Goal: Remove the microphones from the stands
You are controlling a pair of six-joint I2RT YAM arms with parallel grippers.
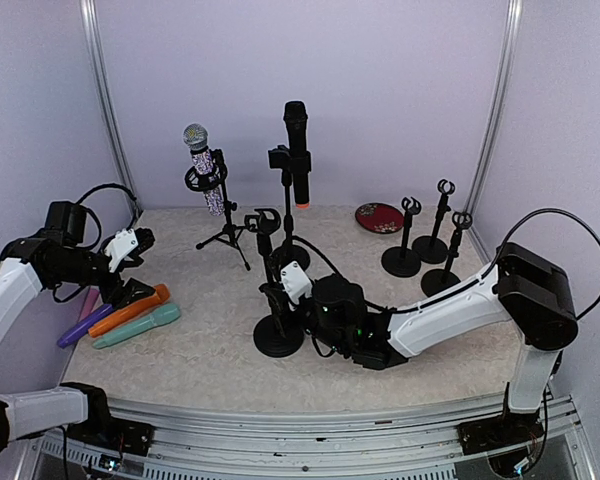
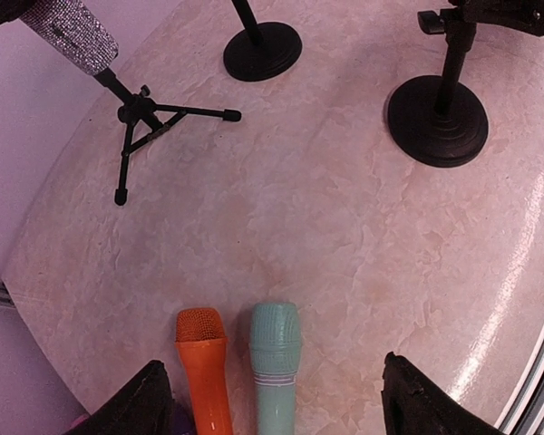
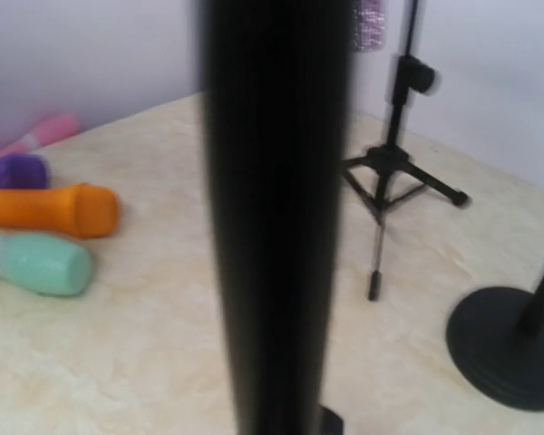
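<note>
An orange microphone (image 1: 130, 310) and a teal microphone (image 1: 138, 326) lie side by side at the table's left; both also show in the left wrist view, the orange one (image 2: 204, 372) and the teal one (image 2: 276, 362). My left gripper (image 1: 130, 262) hovers above them, open and empty (image 2: 281, 412). My right gripper (image 1: 276, 293) is shut on the pole of a round-based black stand (image 1: 278, 337) whose top clip (image 1: 263, 220) is empty. The pole (image 3: 272, 227) fills the right wrist view and hides the fingers. A black microphone (image 1: 297, 150) and a glittery silver microphone (image 1: 202, 165) sit in stands at the back.
A purple microphone (image 1: 80, 328) lies beside the orange one, with a pink one behind it (image 3: 41, 136). Three small empty stands (image 1: 435, 250) and a red dish (image 1: 379, 217) are at the back right. The tripod's legs (image 2: 145, 118) spread across the left-middle.
</note>
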